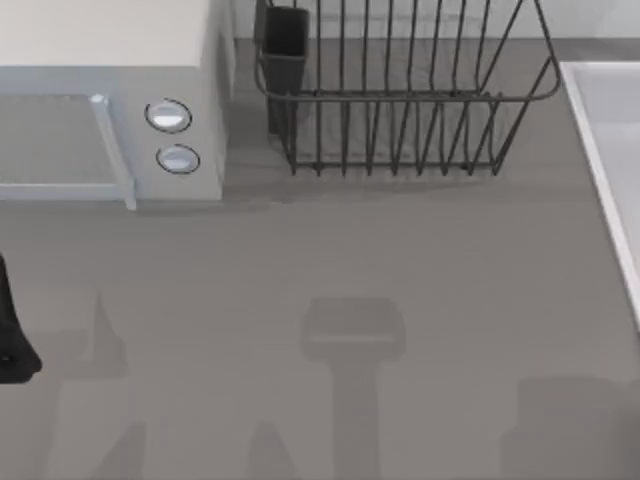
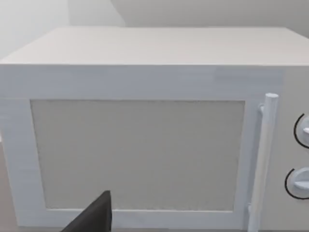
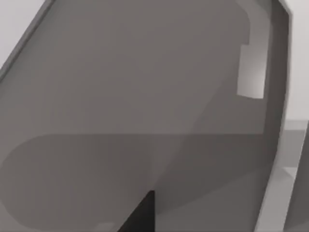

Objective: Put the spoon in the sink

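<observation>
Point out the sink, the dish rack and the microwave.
sink [image 1: 610, 130]: top view, its raised rim at the table's right.
dish rack [image 1: 400, 97]: top view, front rail.
microwave [image 2: 137, 154]: left wrist view, door window.

No readable text, labels, brands or numbers anywhere; microwave [image 1: 150, 100] knobs [image 1: 168, 116] unmarked.

**Three cameras, one shared microwave**

The top view looks down at a slant on the grey table [image 1: 330, 260], taking in the microwave [image 1: 110, 100] at upper left, the dish rack [image 1: 400, 90] at the top and the sink [image 1: 610, 140] at the right edge; the left wrist view faces the microwave [image 2: 140, 145] door head-on, close — the one thing both share; the right wrist view sits close above a grey basin-like surface [image 3: 145, 96], tilted.
</observation>
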Tool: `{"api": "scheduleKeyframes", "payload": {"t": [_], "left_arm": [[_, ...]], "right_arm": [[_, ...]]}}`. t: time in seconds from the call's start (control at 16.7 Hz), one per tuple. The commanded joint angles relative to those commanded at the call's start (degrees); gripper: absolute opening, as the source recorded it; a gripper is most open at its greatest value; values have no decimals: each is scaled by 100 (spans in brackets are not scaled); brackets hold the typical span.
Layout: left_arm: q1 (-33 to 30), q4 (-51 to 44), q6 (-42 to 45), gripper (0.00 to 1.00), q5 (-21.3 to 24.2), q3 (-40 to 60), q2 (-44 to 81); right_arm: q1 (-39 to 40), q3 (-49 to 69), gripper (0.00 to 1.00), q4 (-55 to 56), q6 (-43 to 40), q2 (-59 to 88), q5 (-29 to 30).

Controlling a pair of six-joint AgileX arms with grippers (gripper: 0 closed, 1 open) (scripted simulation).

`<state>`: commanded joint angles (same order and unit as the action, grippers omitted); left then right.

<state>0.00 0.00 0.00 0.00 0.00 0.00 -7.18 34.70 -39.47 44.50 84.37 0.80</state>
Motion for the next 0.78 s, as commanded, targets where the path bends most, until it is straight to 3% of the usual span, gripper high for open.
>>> {"api": "scheduleKeyframes", "payload": {"t": [0.18, 0.54, 0.78], "left_arm": [[0, 0, 0, 100, 0, 0, 0], [0, 0, 0, 100, 0, 0, 0], [0, 0, 0, 100, 0, 0, 0]], "right_arm": [[7, 320, 0, -411, 1, -140, -1], [-20, 1364, 0, -2273, -19, -756, 3], [-28, 1667, 0, -2670, -45, -1000, 2]]}}
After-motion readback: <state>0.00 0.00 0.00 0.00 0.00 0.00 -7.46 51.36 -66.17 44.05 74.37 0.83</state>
